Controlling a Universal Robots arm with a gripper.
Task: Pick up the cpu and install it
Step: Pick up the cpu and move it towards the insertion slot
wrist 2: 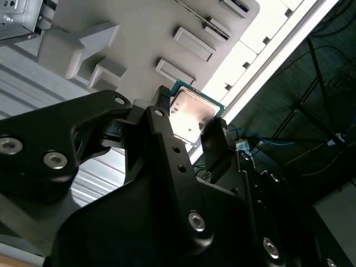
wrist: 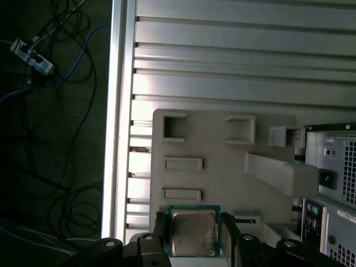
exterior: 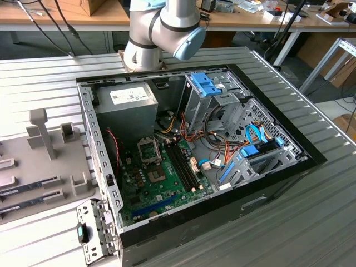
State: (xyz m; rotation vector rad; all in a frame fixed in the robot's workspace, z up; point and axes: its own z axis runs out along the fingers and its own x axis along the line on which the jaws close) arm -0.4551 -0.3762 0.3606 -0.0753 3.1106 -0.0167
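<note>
In both wrist views the tool [wrist: 193, 238] is narrowed onto the cpu [wrist: 193, 232]. One black finger [wrist: 161, 233] presses each of two opposite edges, so the chip is gripped between them. The cpu's silver metal top faces the first wrist view's camera and its thin green rim shows around it. In the second wrist view the same chip [wrist 2: 192, 114] sits tilted between the fingertips [wrist 2: 214, 135] and catches a bright reflection.

Beyond the held cpu lies a light grey parts fixture [wrist: 222, 178] with raised blocks and shallow rectangular pockets. The chip is clear of its surface and touches none of the pockets. The fixture rests on a ribbed aluminium desk [wrist: 239, 61]. Past the desk's edge, cables [wrist: 55, 111] trail over a dark floor. The perforated rear panel of a computer case [wrist: 334, 167] stands just beside the fixture.

In the exterior view the robot arm [exterior: 161, 28] rises from behind the open computer case [exterior: 89, 128], which lies on its side on the desk [exterior: 311, 222]. Inside are a green motherboard [exterior: 161, 178], a grey power supply [exterior: 128, 108] with a white label, and blue drive brackets [exterior: 206, 83]. The grey fixture [exterior: 33, 167] lies on the exterior view's left of the case, well apart from the motherboard.
</note>
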